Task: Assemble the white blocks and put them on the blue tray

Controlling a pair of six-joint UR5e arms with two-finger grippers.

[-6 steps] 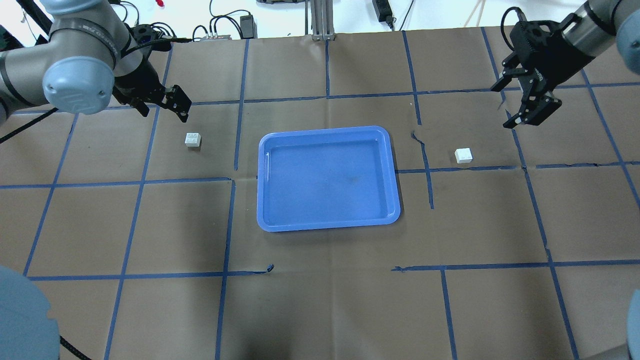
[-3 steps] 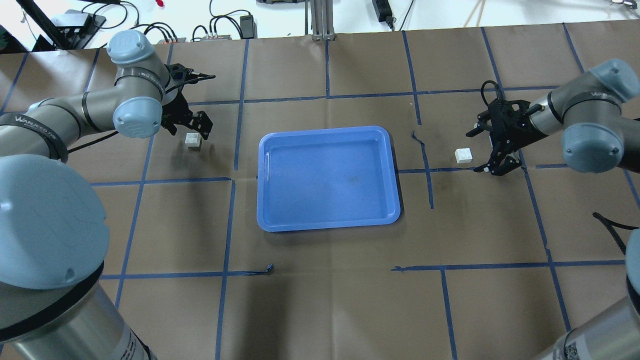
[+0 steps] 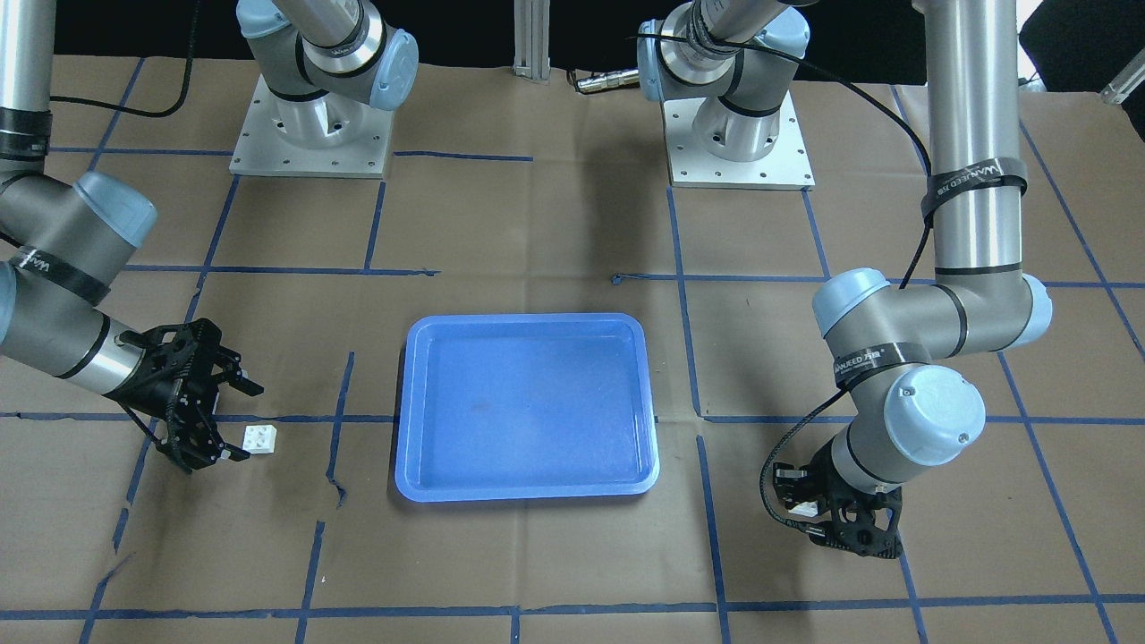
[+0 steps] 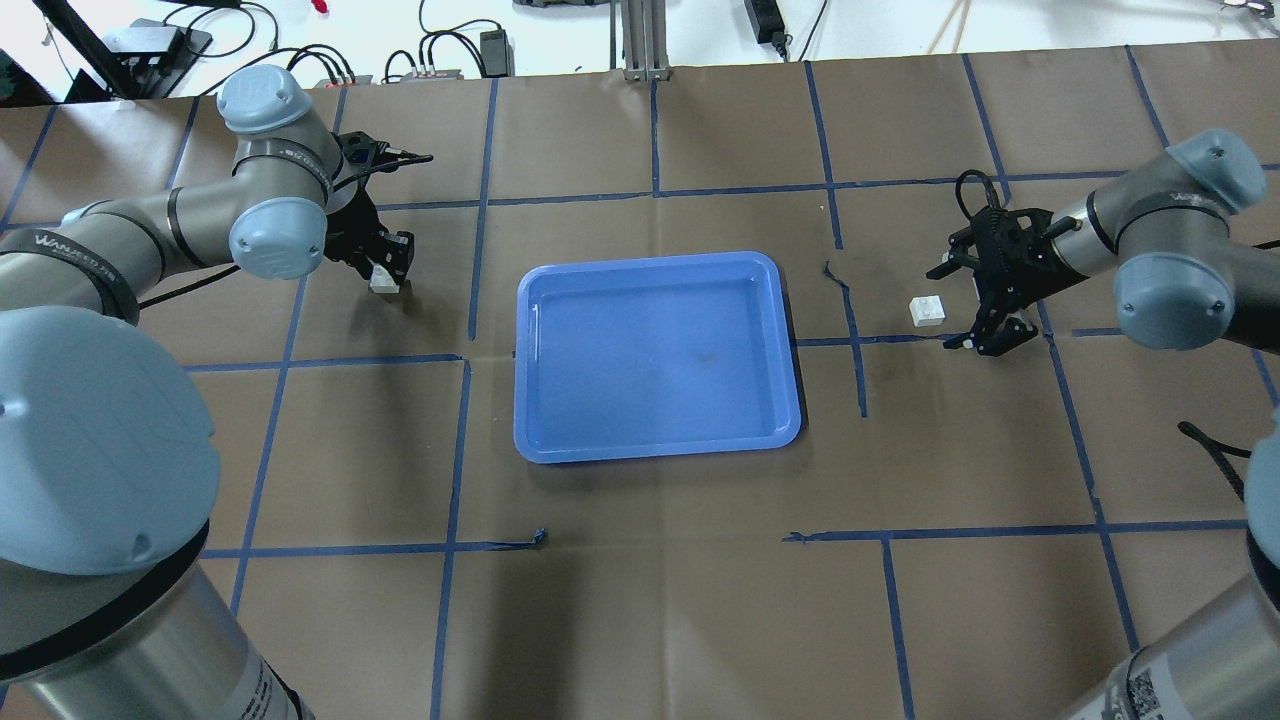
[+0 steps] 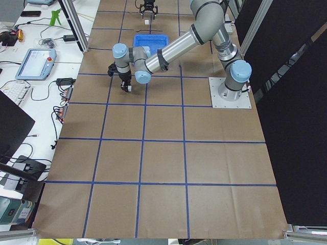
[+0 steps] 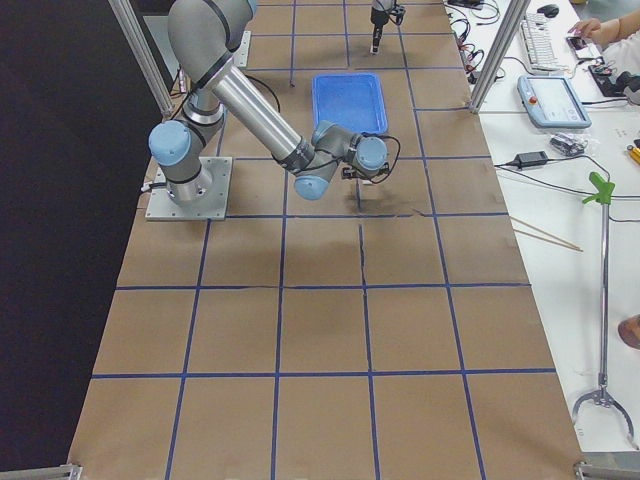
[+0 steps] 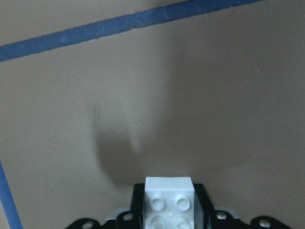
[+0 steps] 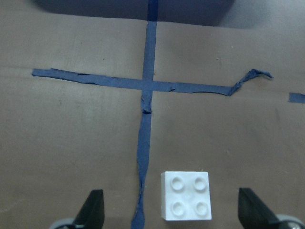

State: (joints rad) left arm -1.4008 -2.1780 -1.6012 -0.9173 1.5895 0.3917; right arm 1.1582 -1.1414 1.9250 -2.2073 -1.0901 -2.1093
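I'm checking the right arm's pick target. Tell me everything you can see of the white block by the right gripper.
Small square white block, smooth plastic by its look, four round studs facing up. It lies flat on the brown paper, close beside a blue tape line and apart from the blue tray. The right gripper is open, a finger on either side with gaps; nothing but the paper touches it.

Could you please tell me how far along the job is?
Done: nothing yet; the large flat blue plastic tray is empty. In hand: the left tool looks closed on one small white studded plastic brick; the open right tool straddles the other white brick. Left: lifting both, joining them, placing them on the tray.
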